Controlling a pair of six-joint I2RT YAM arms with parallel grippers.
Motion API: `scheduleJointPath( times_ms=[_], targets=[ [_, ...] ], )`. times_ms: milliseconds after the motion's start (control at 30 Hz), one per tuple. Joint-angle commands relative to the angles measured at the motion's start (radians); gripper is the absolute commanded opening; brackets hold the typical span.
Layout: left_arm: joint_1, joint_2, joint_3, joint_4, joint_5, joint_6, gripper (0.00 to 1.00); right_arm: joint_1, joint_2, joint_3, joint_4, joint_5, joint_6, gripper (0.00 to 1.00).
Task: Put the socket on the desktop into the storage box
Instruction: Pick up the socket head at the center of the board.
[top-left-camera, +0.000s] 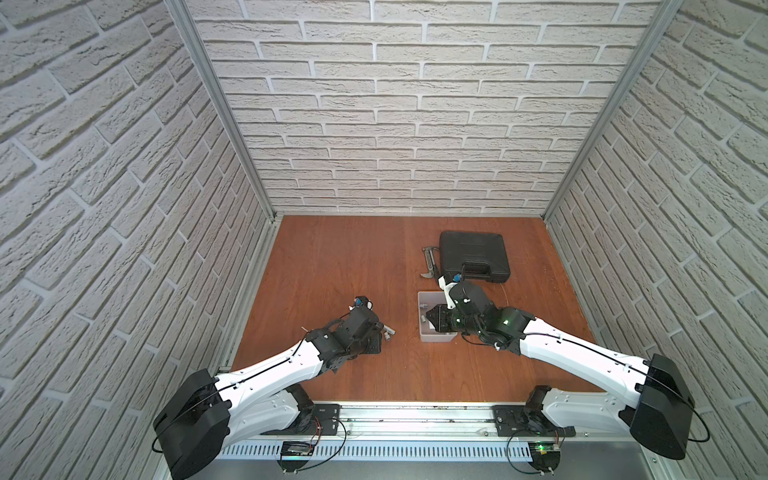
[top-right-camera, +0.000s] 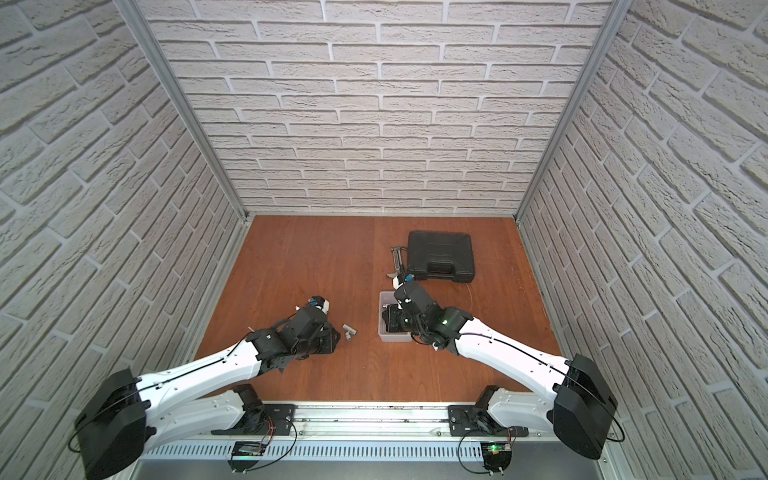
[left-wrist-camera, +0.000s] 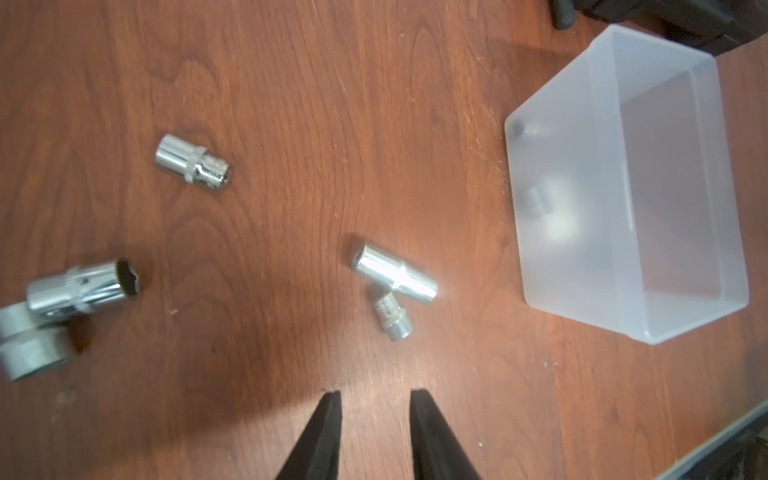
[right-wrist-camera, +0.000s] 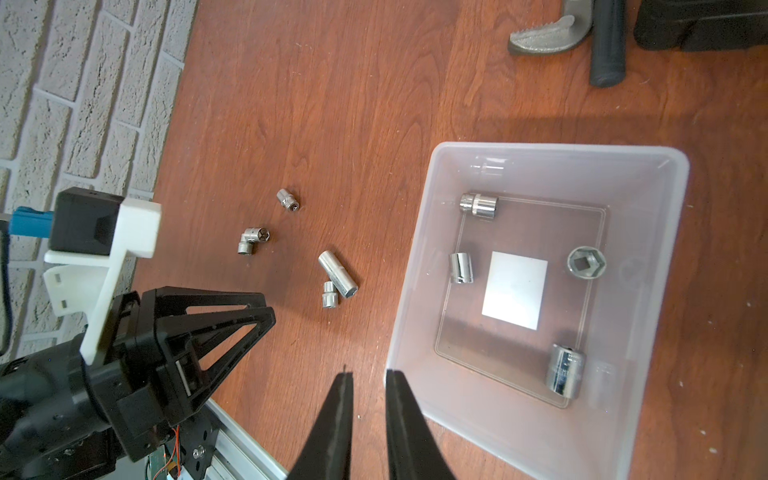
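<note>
Four sockets already lie in the storage box (right-wrist-camera: 419, 266), which stands a little right of the middle of the bench (top-left-camera: 332, 257). About five more lie loose between the box and the bench's left edge, so the task looks roughly half done.

The right jaws hang over the box's rim, narrowly parted and grasping nothing, which suggests that arm is between loads. The left jaws are also slightly parted and empty, low over the bench. They point toward the long socket (left-wrist-camera: 395, 272), which lies on its side with a small socket (left-wrist-camera: 392, 316) touching it.

The step in hand looks like the next pickup, probably by the left arm (top-left-camera: 282, 361). That calls for opening wider, moving forward and closing across the long socket's barrel. The smooth round chrome may roll or knock its small neighbour away.
</note>
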Motion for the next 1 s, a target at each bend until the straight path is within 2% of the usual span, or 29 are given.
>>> scheduleJointPath(
  times_ms=[0, 433, 667, 967],
  targets=[
    [-0.001, -0.011, 0.028, -0.047, -0.070, 0.013, 0.35, 0.005, -0.013, 0.020, 0.005, 0.012, -0.018, 0.20],
    [0.021, 0.090, 0.096, -0.144, -0.110, 0.025, 0.33, 0.019, 0.021, 0.042, 0.008, 0.013, -0.023, 0.19],
    [0.010, 0.138, 0.095, -0.058, -0.021, 0.032, 0.36, 0.020, 0.023, 0.043, 0.006, 0.017, -0.023, 0.19],
    [-0.024, 0.218, 0.152, -0.029, -0.017, 0.046, 0.39, 0.019, 0.023, 0.032, 0.011, 0.019, -0.017, 0.19]
  ],
)
